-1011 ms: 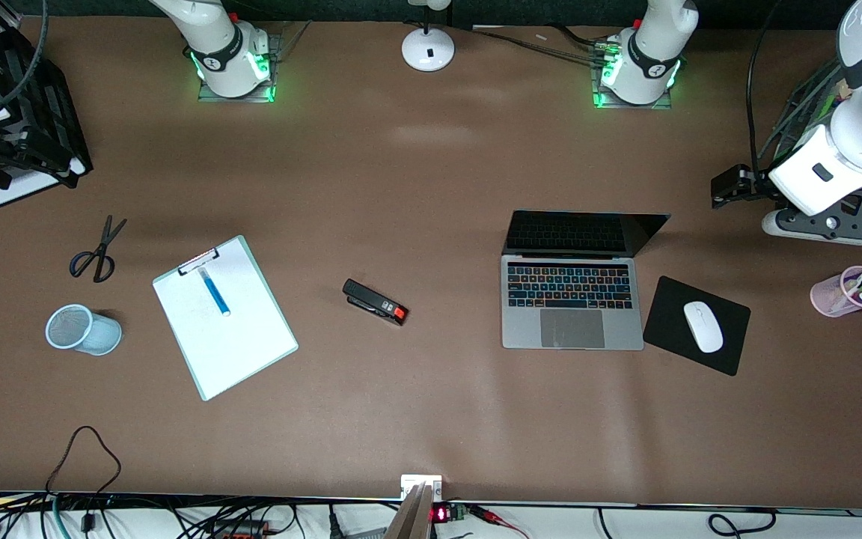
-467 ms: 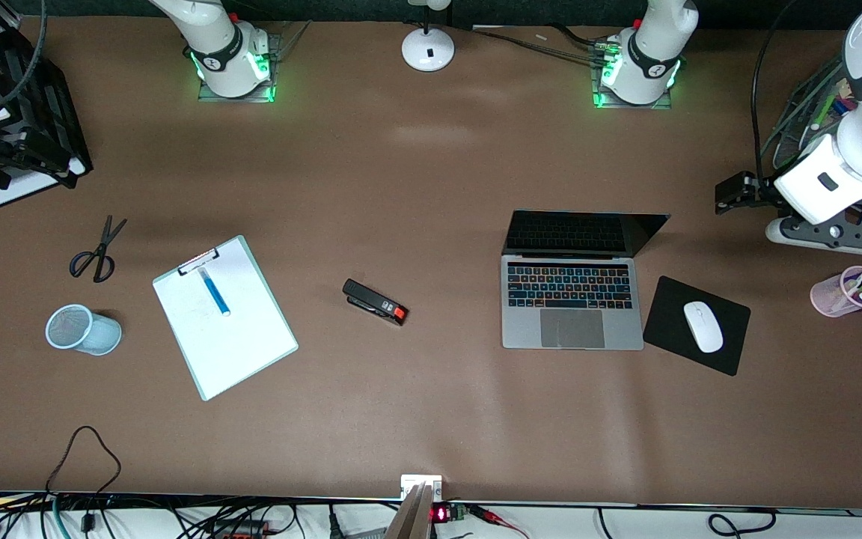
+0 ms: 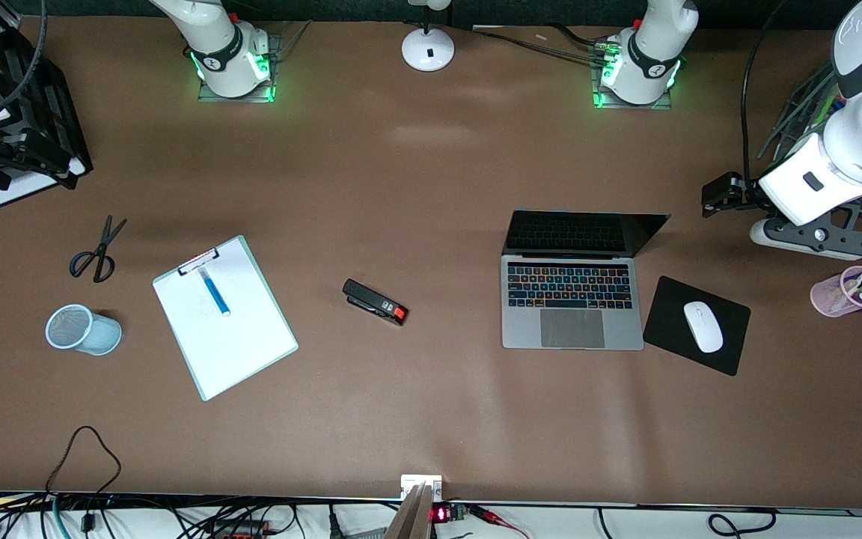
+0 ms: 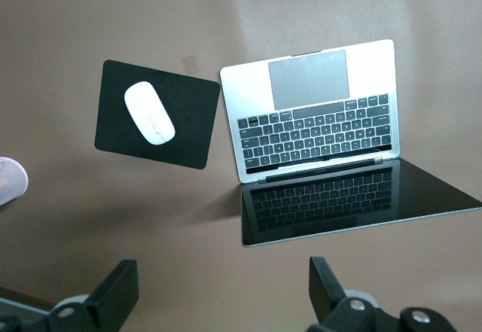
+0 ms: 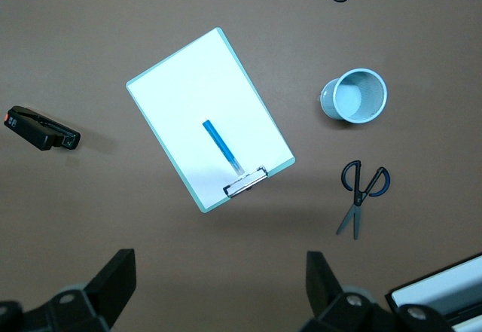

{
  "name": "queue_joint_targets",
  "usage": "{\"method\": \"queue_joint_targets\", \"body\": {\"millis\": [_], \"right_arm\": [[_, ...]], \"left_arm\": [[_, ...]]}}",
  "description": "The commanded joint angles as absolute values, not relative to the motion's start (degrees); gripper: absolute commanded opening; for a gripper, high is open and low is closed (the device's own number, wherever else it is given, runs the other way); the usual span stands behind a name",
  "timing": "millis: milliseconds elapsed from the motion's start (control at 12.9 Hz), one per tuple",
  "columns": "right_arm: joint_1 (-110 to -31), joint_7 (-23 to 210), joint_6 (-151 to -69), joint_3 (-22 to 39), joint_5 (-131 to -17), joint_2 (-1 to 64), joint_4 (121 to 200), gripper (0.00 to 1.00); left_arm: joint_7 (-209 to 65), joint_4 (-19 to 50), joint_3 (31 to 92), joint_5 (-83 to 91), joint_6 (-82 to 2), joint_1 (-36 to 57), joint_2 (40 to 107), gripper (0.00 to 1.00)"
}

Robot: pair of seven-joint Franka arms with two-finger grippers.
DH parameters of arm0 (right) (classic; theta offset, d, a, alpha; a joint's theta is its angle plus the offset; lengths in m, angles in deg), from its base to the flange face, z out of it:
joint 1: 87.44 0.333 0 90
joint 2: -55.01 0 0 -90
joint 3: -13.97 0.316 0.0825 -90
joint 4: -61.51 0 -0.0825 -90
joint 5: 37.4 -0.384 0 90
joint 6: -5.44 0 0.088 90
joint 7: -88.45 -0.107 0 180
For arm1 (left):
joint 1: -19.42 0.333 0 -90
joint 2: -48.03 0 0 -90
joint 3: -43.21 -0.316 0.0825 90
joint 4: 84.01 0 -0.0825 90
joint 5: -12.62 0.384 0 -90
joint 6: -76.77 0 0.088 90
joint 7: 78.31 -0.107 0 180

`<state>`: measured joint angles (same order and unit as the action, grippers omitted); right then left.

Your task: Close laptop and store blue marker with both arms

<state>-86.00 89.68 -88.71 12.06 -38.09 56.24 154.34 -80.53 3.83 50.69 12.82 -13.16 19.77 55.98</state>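
The laptop [image 3: 572, 299] lies open on the table, its black screen [image 3: 584, 232] raised; it also shows in the left wrist view [image 4: 316, 114]. The blue marker [image 3: 215, 292] lies on the white sheet of a clipboard [image 3: 240, 344], and shows in the right wrist view [image 5: 222, 146]. My left gripper [image 3: 717, 196] hangs open and empty over bare table beside the laptop's screen, toward the left arm's end [image 4: 222, 283]. My right gripper [image 3: 4, 153] is open and empty over a black paper tray at the right arm's end [image 5: 220, 275].
A black stapler [image 3: 375, 302] lies between clipboard and laptop. A white mouse [image 3: 702, 326] sits on a black pad [image 3: 670, 299] beside the laptop. A pink pen cup [image 3: 835, 298], a blue mesh cup [image 3: 83, 329], scissors [image 3: 98, 251], the paper tray [image 3: 57, 120] and a lamp base [image 3: 428, 49] stand around.
My left gripper has shifted a little toward the laptop's screen. The right arm and the things on the table have not moved.
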Motion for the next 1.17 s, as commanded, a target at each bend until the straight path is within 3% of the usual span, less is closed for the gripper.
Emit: {"method": "queue_joint_targets", "body": {"millis": [0, 622, 1089], "right_arm": [[-86.5, 89.9, -89.1, 12.1, -38.5, 56.1, 154.2, 1.0], [-86.6, 90.1, -88.6, 10.1, -41.5, 55.1, 153.8, 1.0], [-86.6, 93.9, -88.3, 10.1, -40.7, 46.9, 153.9, 1.0]], "left_arm": [[-80.8, 1.7, 50.6, 11.8, -11.6, 19.9, 57.0, 1.0], [-81.0, 1.7, 50.6, 11.8, -10.0, 20.0, 57.0, 1.0], [-81.0, 1.7, 50.6, 11.7, -9.4, 20.0, 56.9, 1.0]]}}
